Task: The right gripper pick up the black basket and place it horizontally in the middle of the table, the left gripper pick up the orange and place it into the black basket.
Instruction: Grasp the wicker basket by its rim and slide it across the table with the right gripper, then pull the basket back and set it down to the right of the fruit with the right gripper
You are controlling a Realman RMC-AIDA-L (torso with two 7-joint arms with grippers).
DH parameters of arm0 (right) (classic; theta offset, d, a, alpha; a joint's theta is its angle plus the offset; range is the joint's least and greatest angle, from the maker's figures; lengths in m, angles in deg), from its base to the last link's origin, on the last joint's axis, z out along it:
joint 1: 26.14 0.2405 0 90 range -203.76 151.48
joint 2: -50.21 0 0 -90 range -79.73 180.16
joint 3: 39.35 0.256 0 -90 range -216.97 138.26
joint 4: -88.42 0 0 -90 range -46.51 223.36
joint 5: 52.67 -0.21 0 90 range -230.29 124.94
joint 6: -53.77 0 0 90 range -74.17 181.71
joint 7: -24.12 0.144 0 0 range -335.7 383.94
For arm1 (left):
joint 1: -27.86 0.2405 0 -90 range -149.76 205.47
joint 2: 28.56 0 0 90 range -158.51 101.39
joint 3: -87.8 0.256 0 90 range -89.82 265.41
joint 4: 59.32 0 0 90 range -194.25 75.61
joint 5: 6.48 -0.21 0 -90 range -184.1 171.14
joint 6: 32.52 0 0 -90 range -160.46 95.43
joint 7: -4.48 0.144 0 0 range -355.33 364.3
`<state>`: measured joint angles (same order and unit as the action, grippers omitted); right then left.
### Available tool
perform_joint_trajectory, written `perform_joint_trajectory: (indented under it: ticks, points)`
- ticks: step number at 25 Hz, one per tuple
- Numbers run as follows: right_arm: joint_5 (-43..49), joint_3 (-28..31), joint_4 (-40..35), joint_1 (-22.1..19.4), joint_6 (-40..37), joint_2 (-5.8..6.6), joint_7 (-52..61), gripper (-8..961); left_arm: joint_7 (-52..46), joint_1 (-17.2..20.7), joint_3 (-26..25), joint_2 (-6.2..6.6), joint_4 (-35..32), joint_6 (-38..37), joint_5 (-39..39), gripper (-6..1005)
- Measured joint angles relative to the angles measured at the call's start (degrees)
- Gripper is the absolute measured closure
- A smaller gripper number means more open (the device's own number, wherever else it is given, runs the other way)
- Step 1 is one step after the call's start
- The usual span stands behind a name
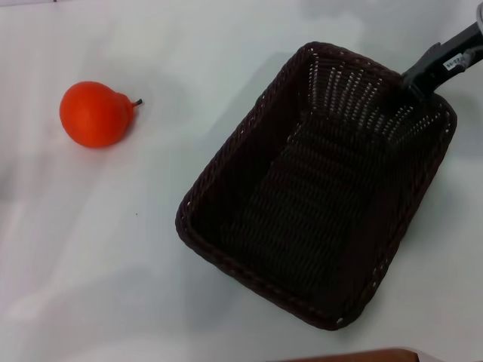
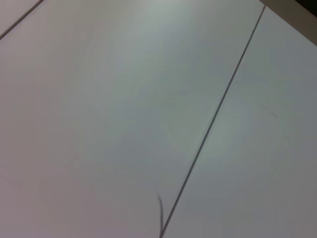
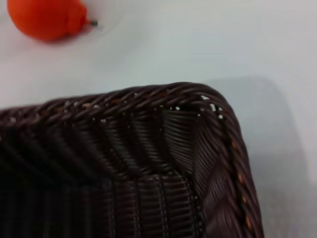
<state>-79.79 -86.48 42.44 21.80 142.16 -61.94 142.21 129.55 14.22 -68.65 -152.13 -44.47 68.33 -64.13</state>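
The black basket point(image 1: 243, 133) lies diagonally on the white table point(image 1: 98, 249), right of the middle, and it is empty. My right gripper point(image 1: 417, 81), black with a white label, is at the basket's far right corner, against the rim. The right wrist view looks down into a corner of the basket point(image 3: 148, 94) from close above. The orange point(image 1: 94, 115) lies on the table at the far left, well apart from the basket; it also shows in the right wrist view point(image 3: 47, 17). My left gripper is out of view.
The left wrist view shows only a bare white surface point(image 2: 114, 99) with a thin dark seam line point(image 2: 218, 114) across it. A brown edge point(image 1: 355, 356) shows at the near border of the head view.
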Motion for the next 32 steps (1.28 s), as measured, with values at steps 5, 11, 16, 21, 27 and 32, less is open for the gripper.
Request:
perform_joint_trajectory:
  ticks: [5, 11, 16, 21, 27, 32]
  points:
    - [-3.6, 7.5, 1.8, 0.2, 3.7, 1.77, 1.3, 766, 0.0, 0.0, 0.0, -0.05, 0.0, -0.1, 0.0, 98]
    - [-11.1, 13.8, 8.7, -1.5, 5.1, 5.56, 5.2, 790, 0.0, 0.2, 0.0, -0.08, -0.1, -0.1, 0.0, 98]
    - [-14.3, 18.3, 11.1, -4.0, 4.5, 5.76, 8.5, 793, 0.0, 0.1, 0.0, -0.09, -0.2, -0.2, 0.0, 99]
    - [-15.7, 20.9, 11.9, -6.1, 3.6, 4.40, 12.9, 792, 0.0, -0.1, 0.3, -0.09, 0.0, -0.6, 0.0, 104]
    - [-15.9, 21.9, 12.0, -8.9, -0.8, 1.43, 16.5, 792, 0.0, -0.4, 0.4, -0.09, -0.1, -0.8, -0.2, 113]
    - [-16.5, 23.0, 12.1, -10.4, -2.5, -0.33, 17.5, 793, 0.0, -0.4, 0.5, -0.09, 0.0, -1.0, -0.4, 119]
